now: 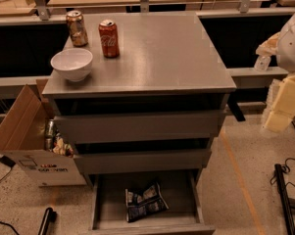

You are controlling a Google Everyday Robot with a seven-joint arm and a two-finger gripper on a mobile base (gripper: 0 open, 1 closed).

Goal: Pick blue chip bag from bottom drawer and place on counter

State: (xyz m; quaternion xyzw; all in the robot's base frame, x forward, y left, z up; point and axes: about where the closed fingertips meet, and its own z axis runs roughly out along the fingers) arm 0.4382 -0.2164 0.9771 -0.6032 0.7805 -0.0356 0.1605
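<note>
Lying in the open bottom drawer [110, 199], lower centre, the blue chip bag [145, 200] awaits pickup; arm [286, 97] at right edge, jaws open; placement on bench [166, 53] outstanding

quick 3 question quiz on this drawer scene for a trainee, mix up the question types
1. True or false: the blue chip bag lies inside the open bottom drawer.
2. Which of these stands on the counter? A) red soda can B) kettle C) plate
3. Fill in: the tool hangs at the picture's ____ edge, apart from the bag.

Key: 1 true; 2 A; 3 right
</note>
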